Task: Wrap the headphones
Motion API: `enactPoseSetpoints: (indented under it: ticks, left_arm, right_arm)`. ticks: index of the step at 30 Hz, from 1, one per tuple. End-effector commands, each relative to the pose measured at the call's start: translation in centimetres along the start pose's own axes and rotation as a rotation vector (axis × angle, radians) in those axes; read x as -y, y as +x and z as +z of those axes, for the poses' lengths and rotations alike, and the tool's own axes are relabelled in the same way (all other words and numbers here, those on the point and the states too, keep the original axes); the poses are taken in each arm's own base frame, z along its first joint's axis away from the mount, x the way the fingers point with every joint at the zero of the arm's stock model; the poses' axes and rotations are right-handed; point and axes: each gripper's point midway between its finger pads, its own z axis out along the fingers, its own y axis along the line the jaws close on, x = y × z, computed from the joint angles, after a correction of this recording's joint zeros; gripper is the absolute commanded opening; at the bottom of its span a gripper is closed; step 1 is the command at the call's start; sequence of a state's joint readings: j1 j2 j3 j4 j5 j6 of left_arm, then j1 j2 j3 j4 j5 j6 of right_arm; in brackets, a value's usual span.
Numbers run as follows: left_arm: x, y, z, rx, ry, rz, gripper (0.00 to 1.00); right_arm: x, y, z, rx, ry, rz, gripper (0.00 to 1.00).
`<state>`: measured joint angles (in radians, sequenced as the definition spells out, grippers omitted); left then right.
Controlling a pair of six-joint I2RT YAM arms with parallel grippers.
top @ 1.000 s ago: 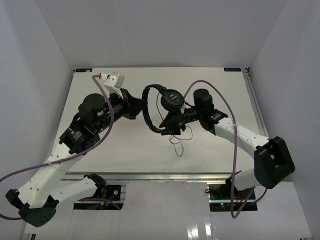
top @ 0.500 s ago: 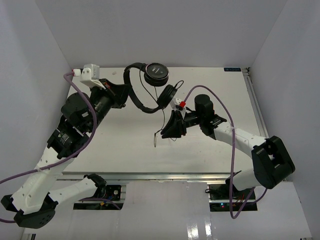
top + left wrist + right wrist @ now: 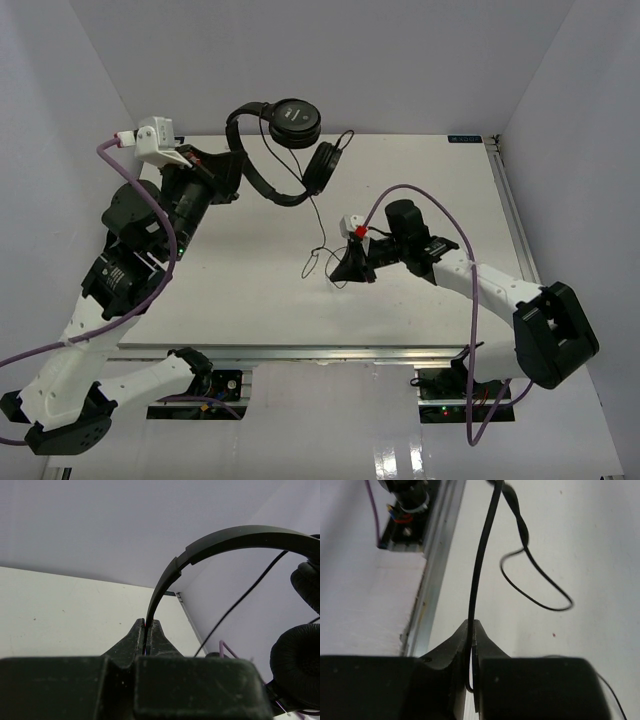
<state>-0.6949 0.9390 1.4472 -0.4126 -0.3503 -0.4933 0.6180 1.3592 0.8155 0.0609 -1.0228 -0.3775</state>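
Observation:
The black headphones (image 3: 285, 140) hang in the air above the far left of the table. My left gripper (image 3: 232, 166) is shut on the thin headband (image 3: 220, 537), with the earcups (image 3: 297, 665) at the right of the left wrist view. The thin black cord (image 3: 319, 225) drops from the earcups to the table's middle. My right gripper (image 3: 338, 276) is shut on the cord (image 3: 481, 565), low over the table; beyond the jaws it twists and loops (image 3: 540, 587).
The white table (image 3: 440, 190) has a metal rail at its right edge (image 3: 510, 210) and front edge (image 3: 437, 555). White walls enclose the back and sides. Purple arm cables (image 3: 420, 195) arc above both arms.

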Motion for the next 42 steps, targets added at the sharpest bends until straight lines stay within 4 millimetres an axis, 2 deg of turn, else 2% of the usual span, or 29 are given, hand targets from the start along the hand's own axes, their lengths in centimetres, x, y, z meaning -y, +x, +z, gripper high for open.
enactPoseSetpoints:
  ticks: [1, 8, 12, 16, 22, 25, 28, 36, 42]
  left_arm:
    - [-0.1, -4.9, -1.0, 0.153, -0.038, -0.016, 0.0]
    - [-0.5, -8.7, -1.6, 0.28, -0.091, 0.009, 0.0]
    - [-0.7, -10.3, -2.1, 0.312, -0.12, 0.043, 0.0]
    - [-0.9, -11.2, -2.9, 0.325, -0.136, 0.056, 0.0]
    - [-1.5, -12.6, -4.3, 0.355, -0.161, 0.076, 0.0]
    - [-1.6, -13.1, -4.8, 0.362, -0.17, 0.09, 0.0]
    - [-1.8, -12.8, -4.8, 0.352, -0.174, 0.102, 0.0]
    - [-1.9, -13.7, -5.7, 0.374, -0.179, 0.108, 0.0]
    - [-2.2, -14.3, -6.5, 0.394, -0.187, 0.109, 0.0]
  right_arm:
    - [-0.2, 5.2, -2.1, -0.192, 0.111, -0.095, 0.08]
    - [-0.3, 9.3, -6.5, -0.418, 0.259, -0.227, 0.08]
    - [1.1, 10.4, -10.0, -0.506, 0.39, -0.25, 0.08]
    - [3.1, 11.7, -14.3, -0.573, 0.538, -0.213, 0.08]
    - [4.4, 14.1, -20.4, -0.624, 0.693, -0.073, 0.08]
    - [4.3, 14.5, -22.4, -0.619, 0.724, -0.028, 0.08]
    - [4.2, 14.7, -23.4, -0.621, 0.752, -0.014, 0.08]
    - [4.4, 17.7, -27.7, -0.664, 0.838, 0.112, 0.08]
    - [3.8, 18.7, -30.3, -0.695, 0.891, 0.126, 0.08]
